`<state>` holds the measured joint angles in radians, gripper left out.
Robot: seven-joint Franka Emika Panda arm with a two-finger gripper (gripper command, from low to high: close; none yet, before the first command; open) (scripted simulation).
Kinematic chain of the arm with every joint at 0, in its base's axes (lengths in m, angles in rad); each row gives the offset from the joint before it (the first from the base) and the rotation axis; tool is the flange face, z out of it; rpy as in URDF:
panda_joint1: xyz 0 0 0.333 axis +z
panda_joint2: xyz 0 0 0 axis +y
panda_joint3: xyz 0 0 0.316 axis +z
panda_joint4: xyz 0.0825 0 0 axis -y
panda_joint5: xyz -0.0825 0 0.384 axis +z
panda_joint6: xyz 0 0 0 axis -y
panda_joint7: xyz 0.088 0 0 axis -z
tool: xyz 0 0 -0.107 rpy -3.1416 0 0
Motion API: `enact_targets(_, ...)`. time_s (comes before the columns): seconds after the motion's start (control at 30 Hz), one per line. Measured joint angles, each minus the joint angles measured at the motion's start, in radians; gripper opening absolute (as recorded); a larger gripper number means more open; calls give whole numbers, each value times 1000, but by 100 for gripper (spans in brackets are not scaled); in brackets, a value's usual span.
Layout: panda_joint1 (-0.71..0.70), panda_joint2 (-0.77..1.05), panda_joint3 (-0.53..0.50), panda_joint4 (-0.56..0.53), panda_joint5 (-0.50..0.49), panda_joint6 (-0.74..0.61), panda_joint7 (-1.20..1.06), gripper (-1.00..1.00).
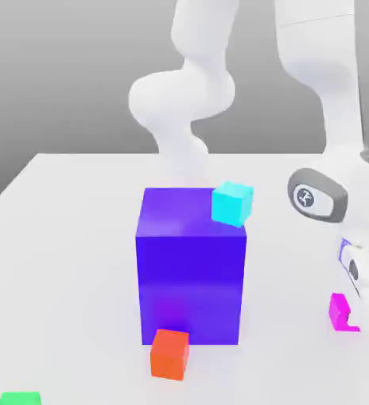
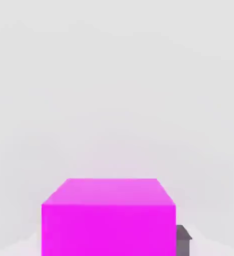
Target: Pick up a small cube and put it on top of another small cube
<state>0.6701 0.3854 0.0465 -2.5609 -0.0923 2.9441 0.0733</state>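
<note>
Centrally, a large blue-violet block (image 1: 190, 269) stands on the pale bench (image 1: 61, 261), and a small cyan cube (image 1: 232, 203) sits tilted at the block's upper corner toward the exterior view's right, overhanging its edge. Just in front of the block's base, touching or nearly touching it, rests a small red-orange cube (image 1: 170, 353); a small green cube (image 1: 20, 398) lies at the lower edge toward the exterior view's left, well apart from the others. At the exterior view's right, the white arm (image 1: 329, 87) bends down to the bench, and its claw (image 1: 352, 315) is lowered over a small magenta cube (image 1: 340, 311), which sits on the bench well apart from the blue-violet block. From the hand view the magenta cube (image 2: 108, 217) appears close below the camera, its top face and one side visible, with one dark finger (image 2: 183, 239) beside its side face. The claw is pressed in on the magenta cube, pinching it, while the cube appears to rest on the bench surface.
</note>
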Motion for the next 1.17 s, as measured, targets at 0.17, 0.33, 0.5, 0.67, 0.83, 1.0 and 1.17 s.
enact_targets(0.17,-17,-134,23,-26,26,-106,-21,-100)
enact_targets(0.33,-114,-172,-41,29,88,-213,-32,-100)
enact_targets(0.5,-262,-121,-163,146,157,-294,-27,-100)
enact_targets(0.67,-406,-77,-273,254,222,-366,-25,-100)
enact_targets(0.83,-539,-40,-372,350,281,-431,-24,-100)
enact_targets(1.0,-678,79,-412,447,378,-414,-55,-100)
enact_targets(1.17,-696,114,-401,455,400,-389,-68,100)
